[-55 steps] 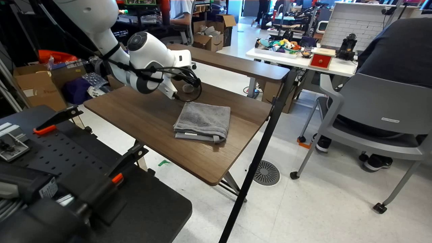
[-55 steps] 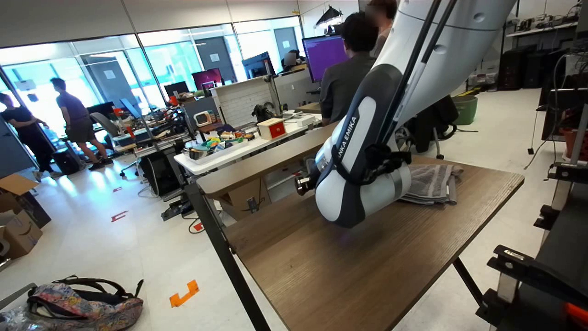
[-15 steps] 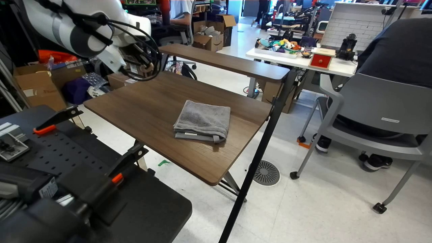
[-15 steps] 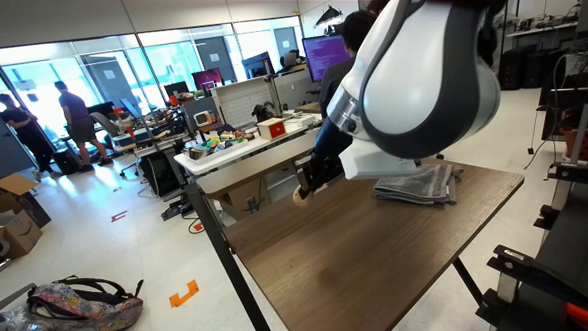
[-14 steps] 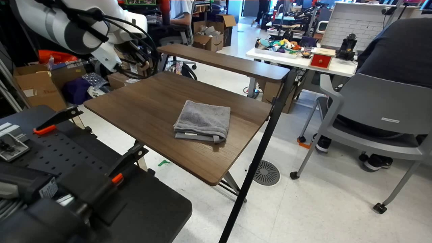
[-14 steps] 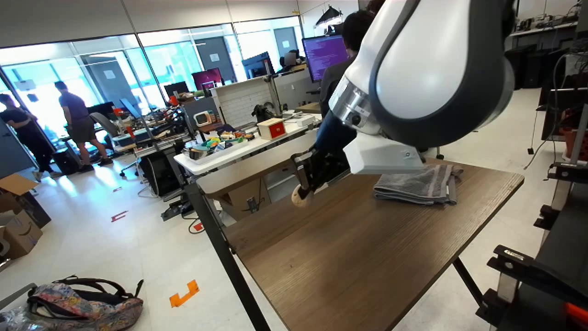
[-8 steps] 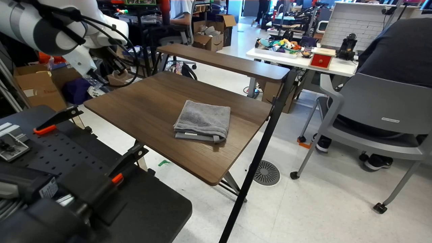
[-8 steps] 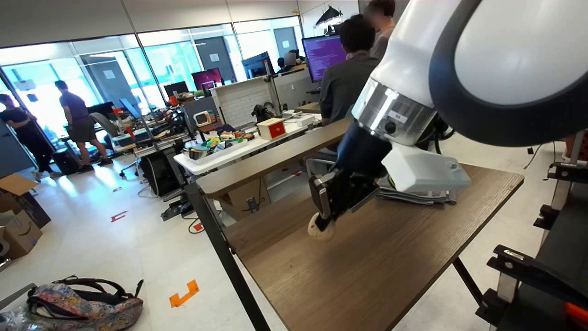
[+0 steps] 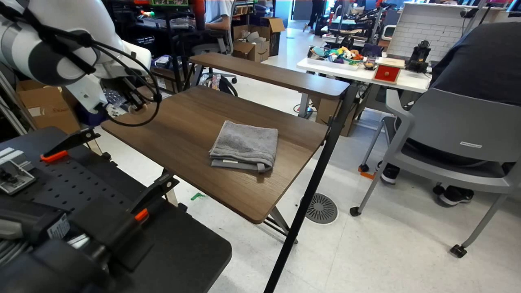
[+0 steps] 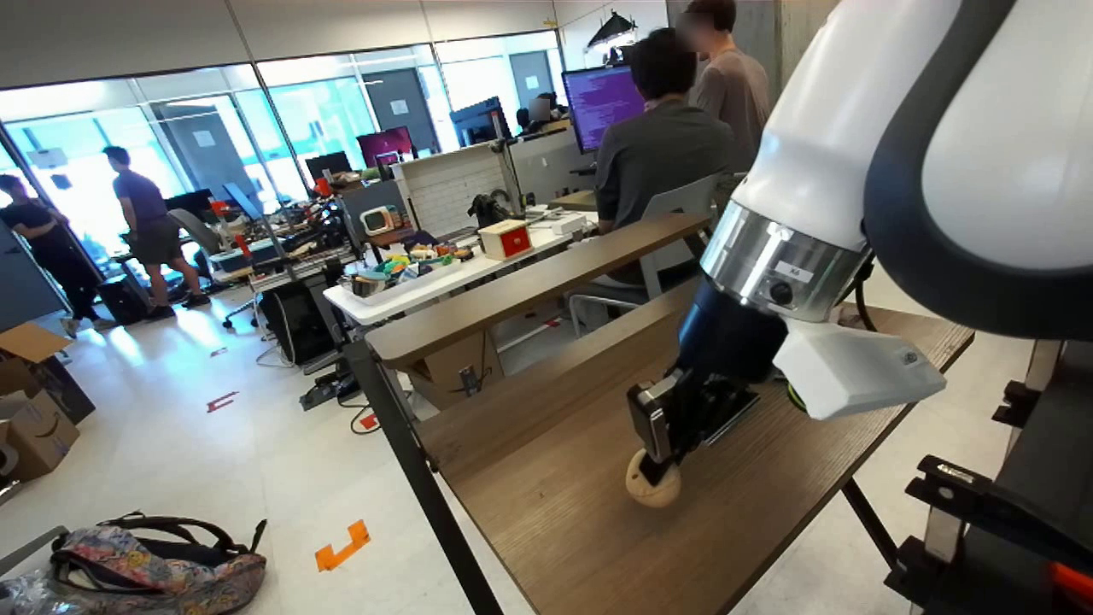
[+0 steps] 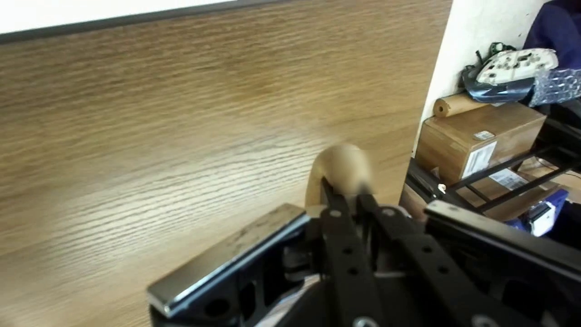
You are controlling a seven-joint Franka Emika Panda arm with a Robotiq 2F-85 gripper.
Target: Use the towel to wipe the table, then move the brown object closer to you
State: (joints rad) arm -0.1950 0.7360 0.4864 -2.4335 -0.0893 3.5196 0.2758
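Table (image 9: pixel 179 134): large, rectangular, brown wood-grain top on thin metal legs, in both exterior views.
Robot arm (image 9: pixel 69 20): white Franka Emika Panda, in from the left in an exterior view.
Raised shelf (image 9: pixel 268 74): matching wood-grain, along the table's far side.
Chair (image 9: pixel 456 126): grey, on casters, right of the table, taken by a person in dark clothing (image 9: pixel 480 61).
Towel (image 9: pixel 246 142): grey, folded, roughly square, flat on the table's right part, white label at near edge.
Gripper (image 11: pixel 346 190): black Robotiq, tilted downward; fingers (image 11: pixel 345 263) narrow, holding the tan-brown lump (image 10: pixel 645 494).
Tan-brown lump: roundish, at the fingertips over the table's left end, well apart from the towel; contact with the tabletop cannot be told.
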